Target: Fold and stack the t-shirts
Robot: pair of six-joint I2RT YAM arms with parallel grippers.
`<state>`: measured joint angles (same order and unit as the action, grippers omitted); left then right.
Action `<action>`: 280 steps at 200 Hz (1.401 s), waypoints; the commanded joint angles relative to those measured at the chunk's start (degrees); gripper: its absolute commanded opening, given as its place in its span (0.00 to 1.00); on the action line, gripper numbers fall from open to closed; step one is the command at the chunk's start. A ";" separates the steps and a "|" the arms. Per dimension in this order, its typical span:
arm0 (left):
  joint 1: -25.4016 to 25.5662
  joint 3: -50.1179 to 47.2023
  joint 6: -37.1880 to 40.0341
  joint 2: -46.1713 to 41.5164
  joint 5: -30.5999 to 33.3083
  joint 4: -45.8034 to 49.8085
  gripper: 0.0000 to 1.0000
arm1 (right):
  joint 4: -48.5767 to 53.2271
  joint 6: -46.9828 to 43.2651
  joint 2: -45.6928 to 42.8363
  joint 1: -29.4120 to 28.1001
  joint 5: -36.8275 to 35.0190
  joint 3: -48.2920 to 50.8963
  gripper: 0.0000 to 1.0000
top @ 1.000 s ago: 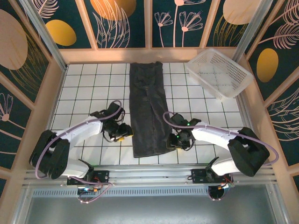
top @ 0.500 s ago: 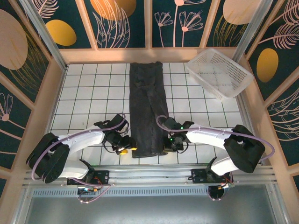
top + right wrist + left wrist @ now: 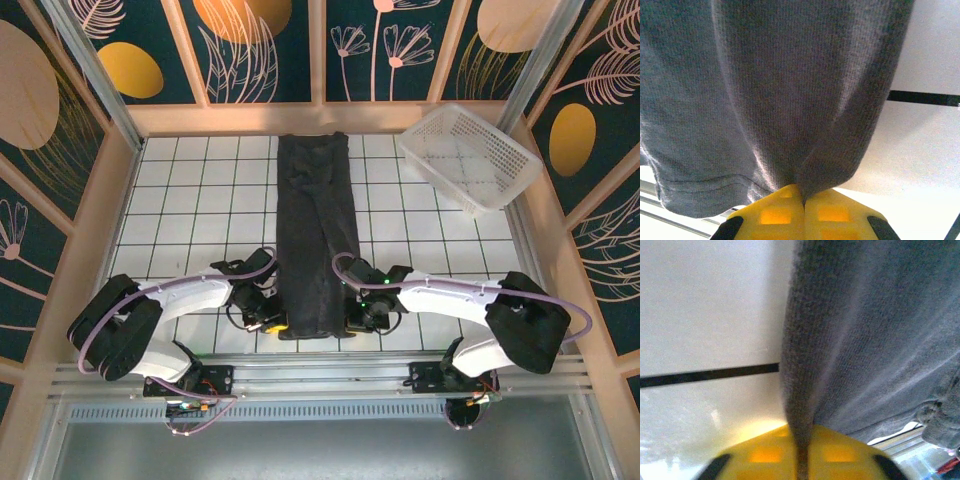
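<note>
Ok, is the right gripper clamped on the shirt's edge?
Yes, the right gripper pinches a fold of the t-shirt between its shut yellow jaws.

light: bright, even overhead | shadows: soft | wrist cams: blurry close-ups, L claw [image 3: 802, 462] defocused

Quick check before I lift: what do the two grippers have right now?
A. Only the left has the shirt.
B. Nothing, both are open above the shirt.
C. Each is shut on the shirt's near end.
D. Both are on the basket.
C: in the wrist views, the shirt is pinched in the left gripper and in the right gripper. From above, both sit at its near corners.
</note>
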<state>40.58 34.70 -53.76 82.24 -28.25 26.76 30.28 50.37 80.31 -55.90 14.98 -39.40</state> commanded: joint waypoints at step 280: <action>-22.56 48.76 1.18 28.46 12.94 -2.24 0.68 | 3.96 -19.67 35.77 34.94 -2.43 -59.61 0.53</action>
<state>18.37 86.87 -53.60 117.64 -18.48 23.49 34.48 33.43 123.42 -22.04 16.34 -101.36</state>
